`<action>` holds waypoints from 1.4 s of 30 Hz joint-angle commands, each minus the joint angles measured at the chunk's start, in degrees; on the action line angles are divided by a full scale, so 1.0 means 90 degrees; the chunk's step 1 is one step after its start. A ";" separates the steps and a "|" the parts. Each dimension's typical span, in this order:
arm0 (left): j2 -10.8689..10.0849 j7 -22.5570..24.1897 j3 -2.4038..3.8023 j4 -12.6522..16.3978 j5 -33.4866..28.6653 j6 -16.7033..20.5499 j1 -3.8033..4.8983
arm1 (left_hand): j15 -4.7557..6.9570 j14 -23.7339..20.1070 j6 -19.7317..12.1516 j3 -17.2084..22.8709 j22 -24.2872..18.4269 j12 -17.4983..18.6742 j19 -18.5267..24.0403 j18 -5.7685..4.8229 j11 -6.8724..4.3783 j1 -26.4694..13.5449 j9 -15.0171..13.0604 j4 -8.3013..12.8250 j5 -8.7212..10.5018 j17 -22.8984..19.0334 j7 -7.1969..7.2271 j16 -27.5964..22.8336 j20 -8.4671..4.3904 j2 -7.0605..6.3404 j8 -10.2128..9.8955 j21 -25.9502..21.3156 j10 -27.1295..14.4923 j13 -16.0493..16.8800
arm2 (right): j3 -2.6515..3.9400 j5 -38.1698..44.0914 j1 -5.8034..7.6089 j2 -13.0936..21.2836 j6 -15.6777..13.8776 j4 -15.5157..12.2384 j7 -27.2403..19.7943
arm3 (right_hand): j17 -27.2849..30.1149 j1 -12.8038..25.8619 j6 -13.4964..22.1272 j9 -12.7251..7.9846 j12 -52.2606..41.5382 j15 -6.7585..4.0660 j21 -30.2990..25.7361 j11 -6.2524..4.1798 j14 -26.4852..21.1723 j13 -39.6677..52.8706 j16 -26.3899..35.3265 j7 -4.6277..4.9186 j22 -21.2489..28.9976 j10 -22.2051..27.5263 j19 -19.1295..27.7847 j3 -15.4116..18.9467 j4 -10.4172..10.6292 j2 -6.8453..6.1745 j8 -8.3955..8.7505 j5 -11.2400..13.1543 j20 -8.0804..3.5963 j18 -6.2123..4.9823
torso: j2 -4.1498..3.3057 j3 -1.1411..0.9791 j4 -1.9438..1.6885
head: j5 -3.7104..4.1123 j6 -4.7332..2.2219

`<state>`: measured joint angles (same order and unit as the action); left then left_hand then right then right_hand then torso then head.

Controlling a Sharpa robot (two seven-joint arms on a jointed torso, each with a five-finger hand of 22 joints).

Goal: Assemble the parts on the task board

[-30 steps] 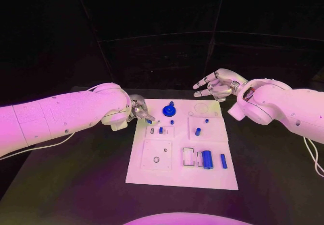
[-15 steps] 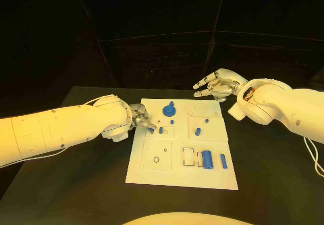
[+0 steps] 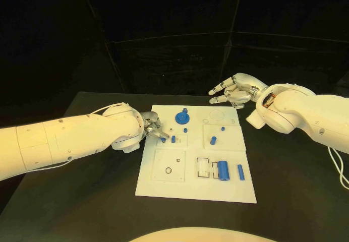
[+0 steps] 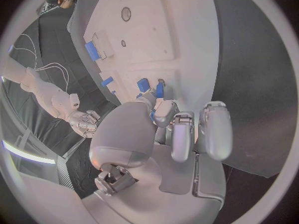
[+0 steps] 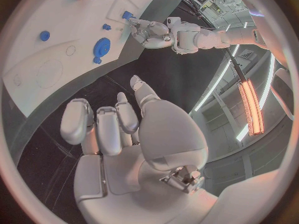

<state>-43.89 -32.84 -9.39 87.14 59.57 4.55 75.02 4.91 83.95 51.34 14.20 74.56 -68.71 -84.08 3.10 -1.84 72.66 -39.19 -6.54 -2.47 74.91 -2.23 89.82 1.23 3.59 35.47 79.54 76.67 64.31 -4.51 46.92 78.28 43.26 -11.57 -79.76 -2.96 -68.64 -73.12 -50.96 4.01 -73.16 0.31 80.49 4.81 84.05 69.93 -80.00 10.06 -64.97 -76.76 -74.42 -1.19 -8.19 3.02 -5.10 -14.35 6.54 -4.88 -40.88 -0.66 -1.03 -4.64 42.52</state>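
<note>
We see the task board [image 3: 196,189] as a smooth, matt white plate, plastic by its look. The parts [image 3: 224,171] on it are blue with an even, smooth finish and a slight sheen. The surface [image 3: 87,201] is black and matt, with no reflections. The left hand [image 3: 153,127] and right hand [image 3: 231,92] have silver, satin segments that look like metal or metallised plastic, smooth in the wrist views. Both arm shells are smooth white plastic with a soft gloss.

No text, label, number or sign can be read anywhere.
</note>
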 commanded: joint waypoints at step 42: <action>0.0201 -0.0290 -0.0006 -0.0136 0.0330 -0.0523 -0.0008 | 0.0053 0.0672 0.0184 -0.0183 0.0024 0.0064 -0.0078 0.0013 -0.0033 -0.0560 -0.0083 -0.0021 -0.0021 0.1677 0.0048 0.0020 -0.0056 -0.0486 0.0169 0.0023 0.0025 -0.0078 | 0.0003 0.0007 0.0009 0.0035 0.0047 -0.0025 -0.0032 | 0.0021 0.0087 0.0012 0.0003 0.0037 -0.0013 -0.0038 -0.0017 0.0186 -0.0022 0.0051 -0.0026 0.0027 0.0048 0.0045 0.0081 0.0017 0.0036 -0.0046 0.0038 -0.0001 -0.0041 | 0.0001 -0.0012 -0.0004 | 0.0020 0.0032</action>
<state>-42.30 -34.89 -9.34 85.88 62.46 1.29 75.13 5.11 84.16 52.85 13.16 74.70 -68.31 -83.87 3.11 -2.05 68.82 -40.13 -6.26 -2.47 74.91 -1.72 89.82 1.04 -0.07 37.12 79.53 76.91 63.66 -4.52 46.92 78.26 43.53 -11.51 -79.85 -2.90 -68.49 -72.73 -50.97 4.01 -73.16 0.31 80.49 4.81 84.05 69.80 -79.70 10.06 -64.82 -76.77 -74.42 -0.71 -8.04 3.41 -5.31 -14.35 6.54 -4.88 -40.85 -0.74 -1.03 -4.53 42.79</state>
